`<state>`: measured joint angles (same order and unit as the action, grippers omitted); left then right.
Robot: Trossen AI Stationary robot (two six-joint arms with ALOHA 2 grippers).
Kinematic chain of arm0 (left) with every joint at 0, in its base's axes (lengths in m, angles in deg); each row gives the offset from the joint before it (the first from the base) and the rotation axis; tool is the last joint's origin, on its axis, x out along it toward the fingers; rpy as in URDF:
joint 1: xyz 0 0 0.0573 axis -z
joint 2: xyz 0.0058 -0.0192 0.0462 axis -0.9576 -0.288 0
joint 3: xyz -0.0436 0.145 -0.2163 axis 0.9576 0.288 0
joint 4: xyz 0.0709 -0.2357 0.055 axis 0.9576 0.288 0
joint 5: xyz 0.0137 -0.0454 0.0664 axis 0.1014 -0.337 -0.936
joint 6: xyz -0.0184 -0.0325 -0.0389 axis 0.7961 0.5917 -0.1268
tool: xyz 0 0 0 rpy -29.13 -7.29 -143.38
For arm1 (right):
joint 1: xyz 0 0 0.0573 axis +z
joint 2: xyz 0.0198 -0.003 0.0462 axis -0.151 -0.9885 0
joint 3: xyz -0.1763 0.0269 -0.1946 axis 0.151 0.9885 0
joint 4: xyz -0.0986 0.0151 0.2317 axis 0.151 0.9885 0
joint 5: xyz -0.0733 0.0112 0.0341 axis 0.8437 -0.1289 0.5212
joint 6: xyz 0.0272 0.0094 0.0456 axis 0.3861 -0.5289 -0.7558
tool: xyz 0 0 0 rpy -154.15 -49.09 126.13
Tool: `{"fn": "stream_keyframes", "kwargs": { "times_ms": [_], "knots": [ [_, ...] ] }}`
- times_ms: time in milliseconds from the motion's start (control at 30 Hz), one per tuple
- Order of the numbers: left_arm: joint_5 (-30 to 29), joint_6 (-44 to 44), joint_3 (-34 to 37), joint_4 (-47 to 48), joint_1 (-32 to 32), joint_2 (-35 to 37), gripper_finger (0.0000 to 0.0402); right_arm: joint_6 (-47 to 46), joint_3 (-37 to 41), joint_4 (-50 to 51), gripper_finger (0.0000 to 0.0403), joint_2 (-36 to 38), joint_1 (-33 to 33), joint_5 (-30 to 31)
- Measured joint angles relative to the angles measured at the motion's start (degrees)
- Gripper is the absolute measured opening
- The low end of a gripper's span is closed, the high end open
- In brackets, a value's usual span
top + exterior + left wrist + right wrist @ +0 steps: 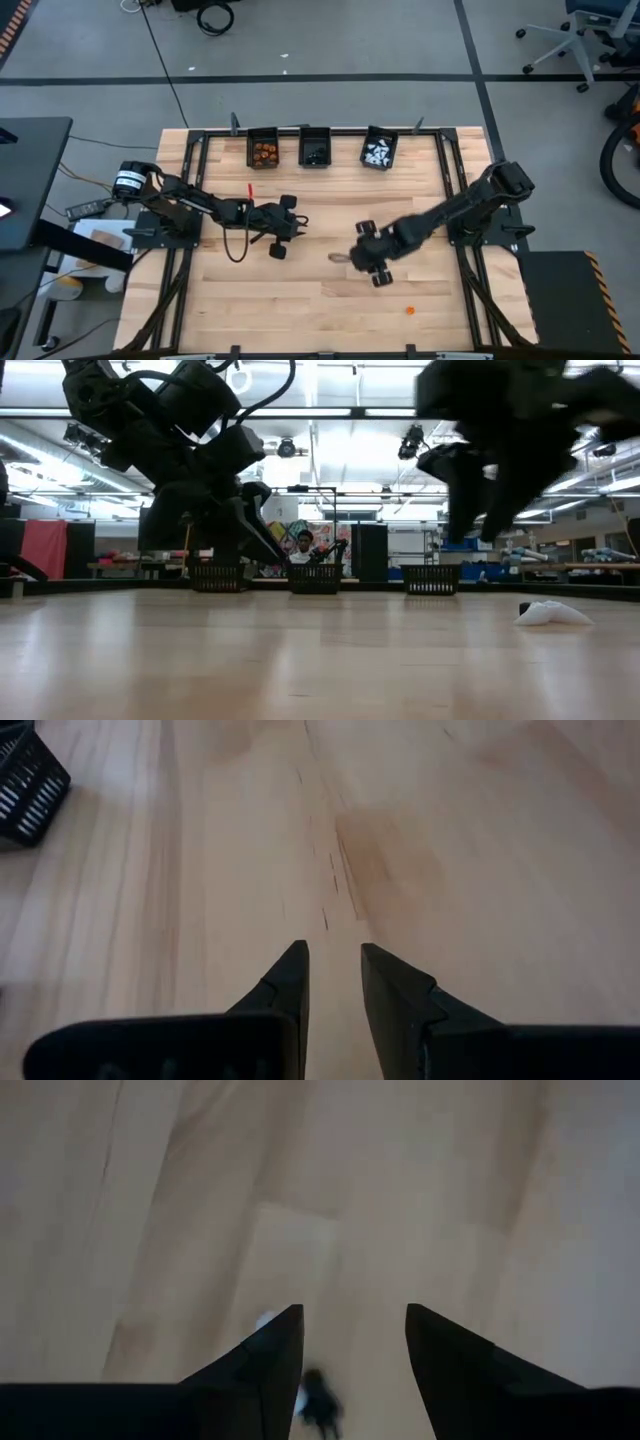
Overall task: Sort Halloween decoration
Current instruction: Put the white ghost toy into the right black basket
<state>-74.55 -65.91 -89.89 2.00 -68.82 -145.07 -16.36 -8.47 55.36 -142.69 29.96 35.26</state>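
Holding orange, black and white trinkets, three bins (314, 147) line the table; both grippers gape empty.

Three bins sit in a row at the table's (300, 300) far edge: left bin (264, 150), middle bin (315, 148), right bin (379, 149), each holding trinkets. One trinket (409, 310) lies near the front edge, others under right gripper (362, 258). Left gripper (290, 222) sits left of centre.

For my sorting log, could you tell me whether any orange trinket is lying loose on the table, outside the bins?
Yes, in the high view one small orange trinket lies alone on the bare table, apart from the three bins at the far edge.
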Motion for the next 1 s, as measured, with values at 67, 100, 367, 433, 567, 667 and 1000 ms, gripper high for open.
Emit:
{"fn": "stream_keyframes", "kwargs": {
  "times_ms": [67, 100, 367, 433, 567, 667, 1000],
  "knots": [
    [0.20, -0.32, 0.00, -0.40, -0.43, 0.00, 0.0073, 0.88, 0.15, 0.43, 0.0181, -0.96, 2.34, 2.14],
    [0.22, -0.32, 0.00, -0.48, -0.73, 0.00, 0.0073, 1.32, 0.13, 0.29, 0.0181, -1.48, 3.13, 2.77],
    [0.15, -0.29, 0.00, -1.02, -2.15, 0.00, 0.0073, -3.00, 0.13, 0.04, 0.0181, -6.80, 5.23, 2.38],
    [0.17, -0.30, 0.00, -1.02, -2.14, 0.00, 0.0073, -3.48, 0.13, 0.02, 0.0181, -7.75, 5.17, 1.63],
    [0.17, -0.30, 0.00, -1.00, -2.14, 0.00, 0.0073, -3.95, 0.25, 1.25, 0.0181, -8.93, 5.58, 1.16],
    [0.16, -0.28, 0.00, -1.00, -2.14, 0.00, 0.0073, -4.62, 0.85, 1.24, 0.0181, -8.81, 5.93, 1.02],
    [0.15, -0.19, 0.00, -0.94, -2.14, 0.00, 0.0073, -5.30, 0.82, 1.16, 0.0143, -10.24, 6.13, 1.16]
  ]
}}
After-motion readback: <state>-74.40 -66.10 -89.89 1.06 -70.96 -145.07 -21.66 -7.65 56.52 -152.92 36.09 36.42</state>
